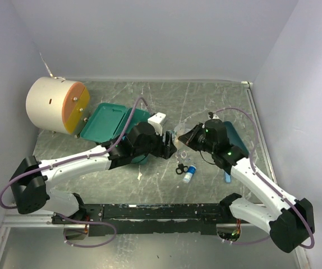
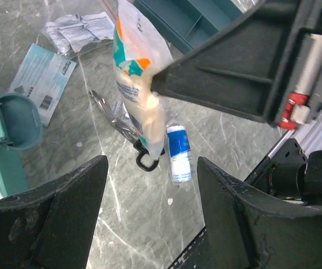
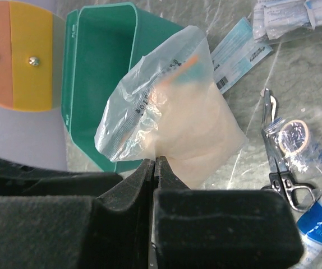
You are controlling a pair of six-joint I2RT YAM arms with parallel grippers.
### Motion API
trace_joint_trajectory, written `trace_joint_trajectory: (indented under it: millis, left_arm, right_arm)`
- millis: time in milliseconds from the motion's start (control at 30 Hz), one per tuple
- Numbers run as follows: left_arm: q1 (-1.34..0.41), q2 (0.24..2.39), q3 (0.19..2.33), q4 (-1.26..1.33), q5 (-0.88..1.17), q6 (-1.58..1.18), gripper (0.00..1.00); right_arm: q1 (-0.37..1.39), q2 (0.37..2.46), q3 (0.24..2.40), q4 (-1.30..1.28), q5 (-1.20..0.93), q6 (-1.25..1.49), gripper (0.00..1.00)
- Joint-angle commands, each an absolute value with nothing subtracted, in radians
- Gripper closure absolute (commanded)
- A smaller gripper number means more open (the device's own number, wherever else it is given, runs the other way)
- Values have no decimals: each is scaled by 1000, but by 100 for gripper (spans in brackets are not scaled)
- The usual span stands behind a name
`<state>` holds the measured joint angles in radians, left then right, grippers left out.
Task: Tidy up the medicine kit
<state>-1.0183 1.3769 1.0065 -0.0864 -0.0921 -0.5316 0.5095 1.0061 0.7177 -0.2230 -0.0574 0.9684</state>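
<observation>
Top external view: a cream cylinder (image 1: 51,103) with an orange-and-yellow face stands at the far-left corner. Just right of it lies the medicine kit (image 1: 107,123), in the left half of the table toward the far edge, with its lid back and its hollow showing. The left gripper (image 2: 151,162) sits near the table's middle, fingers spread wide with nothing between them. Facing it, the right gripper (image 3: 154,167) is clamped tight on the lower edge of a clear plastic bag (image 3: 172,123) of pale contents, held off the surface. Toward the near edge lie scissors (image 1: 180,168), with a blue-and-white bottle (image 1: 189,175) on its side just beside them. A darker teal tray (image 1: 238,137) is partly hidden under the right arm, toward the right edge.
</observation>
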Motion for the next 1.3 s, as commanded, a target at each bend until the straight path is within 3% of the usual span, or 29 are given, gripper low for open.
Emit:
trace_joint_trajectory:
  millis: [0, 100, 333, 700, 1033, 1233, 1267]
  left_arm:
    - [-1037, 1418, 1023, 43, -103, -555, 24]
    - [-1051, 1437, 1012, 82, -99, -581, 25]
    - [-1058, 1429, 992, 129, -146, -595, 39]
    - [-1062, 1472, 1003, 102, -156, -544, 38]
    - [-1062, 1533, 1014, 183, -184, -506, 52]
    - [-1062, 1522, 1000, 173, -226, -487, 72]
    - [-1062, 1517, 1002, 160, -231, -478, 75]
  right_arm:
    - [515, 955, 700, -261, -64, 1026, 100]
    - [513, 938, 703, -282, -85, 1034, 100]
    - [515, 911, 721, -327, -104, 1084, 100]
    - [515, 926, 745, -304, -105, 1121, 100]
    - [515, 954, 753, -296, -174, 1129, 100]
    - [515, 939, 734, -245, -180, 1135, 100]
    - [514, 942, 735, -242, -186, 1122, 93]
